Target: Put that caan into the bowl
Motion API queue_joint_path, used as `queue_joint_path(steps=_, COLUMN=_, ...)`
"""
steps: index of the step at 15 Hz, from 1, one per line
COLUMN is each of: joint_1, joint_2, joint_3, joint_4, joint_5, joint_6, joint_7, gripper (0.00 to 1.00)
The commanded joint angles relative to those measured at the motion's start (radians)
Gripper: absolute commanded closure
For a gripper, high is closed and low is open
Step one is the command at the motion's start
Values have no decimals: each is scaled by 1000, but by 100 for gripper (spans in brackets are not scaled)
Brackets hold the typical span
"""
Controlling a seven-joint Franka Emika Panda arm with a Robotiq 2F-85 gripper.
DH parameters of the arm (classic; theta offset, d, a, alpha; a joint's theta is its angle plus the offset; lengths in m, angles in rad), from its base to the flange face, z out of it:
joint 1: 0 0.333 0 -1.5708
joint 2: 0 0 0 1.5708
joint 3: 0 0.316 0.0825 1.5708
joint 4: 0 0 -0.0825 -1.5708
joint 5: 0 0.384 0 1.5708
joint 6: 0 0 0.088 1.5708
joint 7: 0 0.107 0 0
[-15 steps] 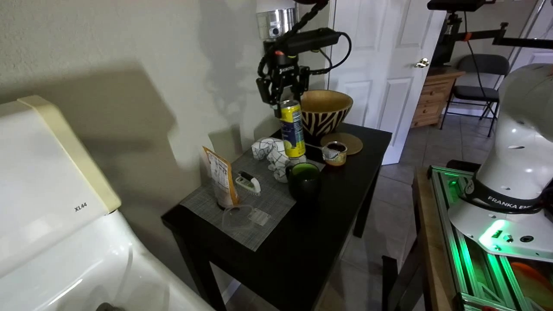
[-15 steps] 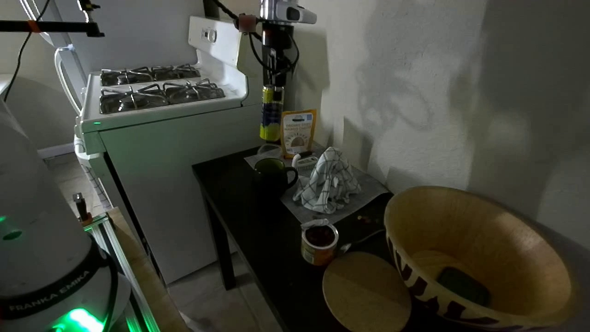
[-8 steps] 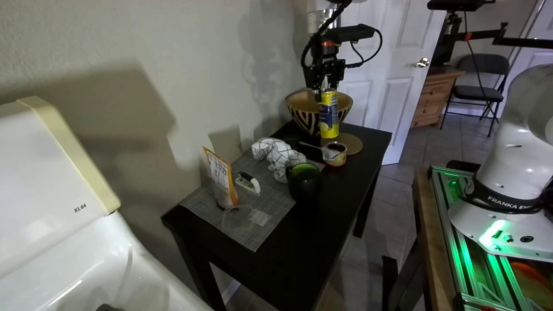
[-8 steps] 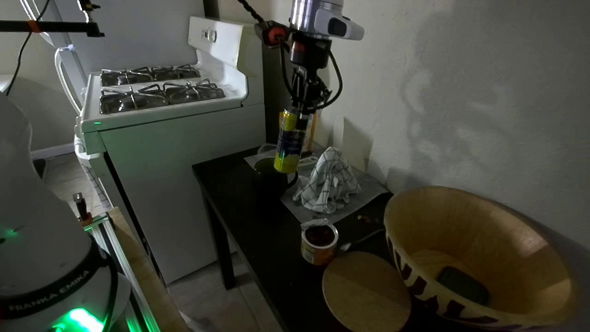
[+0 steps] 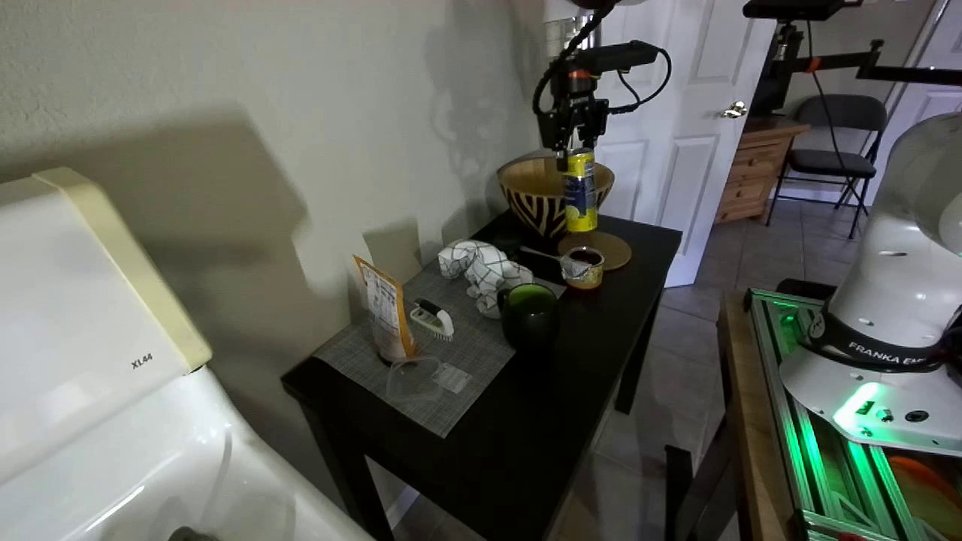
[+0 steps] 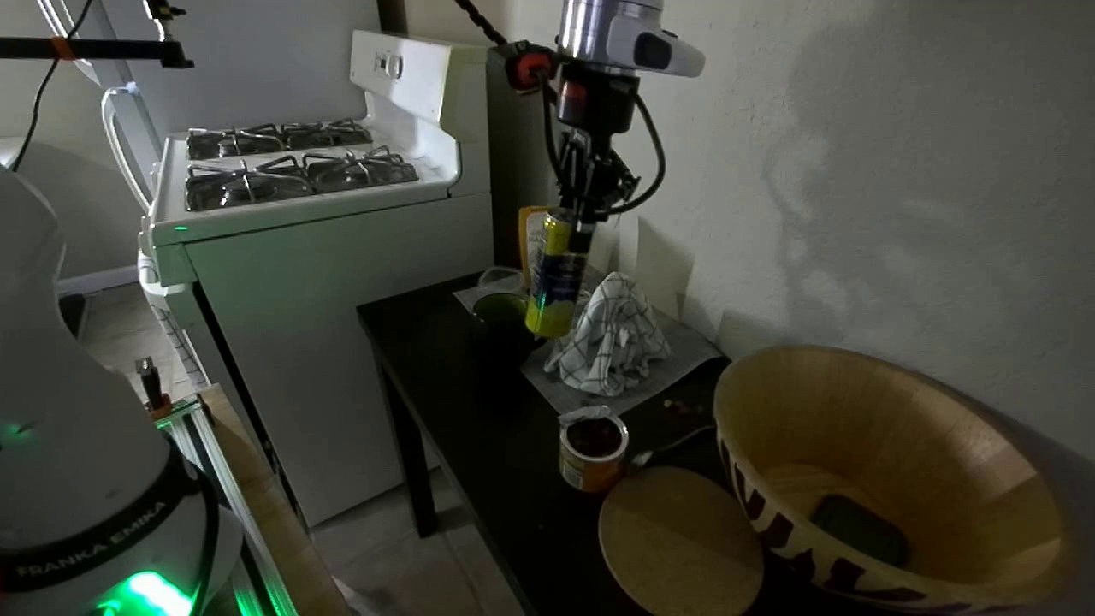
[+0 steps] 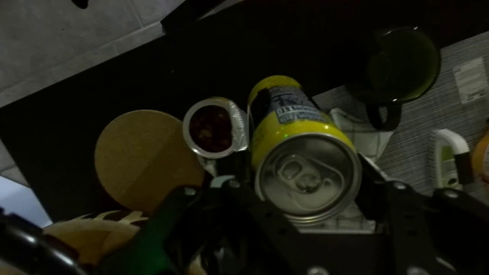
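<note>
The can (image 5: 580, 194) is yellow and dark blue with a silver top. It also shows in an exterior view (image 6: 556, 287) and in the wrist view (image 7: 286, 110). My gripper (image 5: 577, 152) is shut on the can's upper part and holds it slightly tilted above the table. The gripper also shows in an exterior view (image 6: 573, 227) and in the wrist view (image 7: 301, 172). The bowl (image 5: 533, 207) is large and wooden with dark zebra stripes outside. In an exterior view its inside (image 6: 864, 411) shows, holding a dark green object (image 6: 858, 529). The can is outside the bowl.
On the black table (image 5: 560, 421) stand a dark mug (image 5: 529, 323), an opened foil-lidded cup (image 6: 592, 458), a round board (image 6: 680, 543), a checked cloth (image 6: 612, 342), an orange-edged pouch (image 5: 387, 312) and a brush (image 5: 432, 319). A wall runs behind; a spoon (image 6: 680, 442) lies by the bowl.
My gripper has carried the can from the pouch end of the table toward the bowl end. The grip has stayed shut.
</note>
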Motion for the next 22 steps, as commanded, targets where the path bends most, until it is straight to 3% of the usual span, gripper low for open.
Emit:
queue_joint_path(steps=1, joint_1=-89, joint_2=-6, joint_3=-73, joint_4=45, joint_5=-56, joint_6=6, joint_7=-79, gripper=62)
queue_joint_path(steps=5, joint_1=-176, joint_2=45, joint_3=-177, joint_4=162, joint_5=-23, joint_6=55, joint_7=-151, gripper=62)
queue_joint_path(steps=9, joint_1=-208, joint_2=154, joint_3=-253, joint_4=294, joint_5=42, joint_6=117, joint_7=-368, gripper=62)
queue_joint_path(steps=13, joint_1=-226, joint_2=322, joint_3=-256, joint_4=446, joint_5=129, joint_6=123, joint_7=-590, gripper=62)
queue_joint_path(steps=16, joint_1=-254, joint_2=449, joint_3=-231, joint_4=570, joint_5=154, joint_6=113, joint_7=-645, gripper=62)
queue_joint_path(steps=17, joint_1=-244, joint_2=359, joint_3=-227, joint_4=465, joint_5=112, joint_6=122, joint_7=-597, gripper=62)
queue_joint_path(steps=18, joint_1=-249, joint_2=390, joint_3=-219, joint_4=490, joint_5=113, joint_6=122, joint_7=-599, gripper=37)
queue_joint_path(steps=20, joint_1=-251, joint_2=402, joint_3=-216, joint_4=490, joint_5=112, joint_6=122, joint_7=-598, gripper=37)
queue_joint_path(steps=21, joint_1=-252, joint_2=398, joint_3=-216, joint_4=489, joint_5=112, joint_6=122, joint_7=-599, gripper=62)
queue_joint_path(steps=22, joint_1=-257, joint_2=401, joint_3=-212, joint_4=486, joint_5=113, joint_6=138, joint_7=-639, gripper=62)
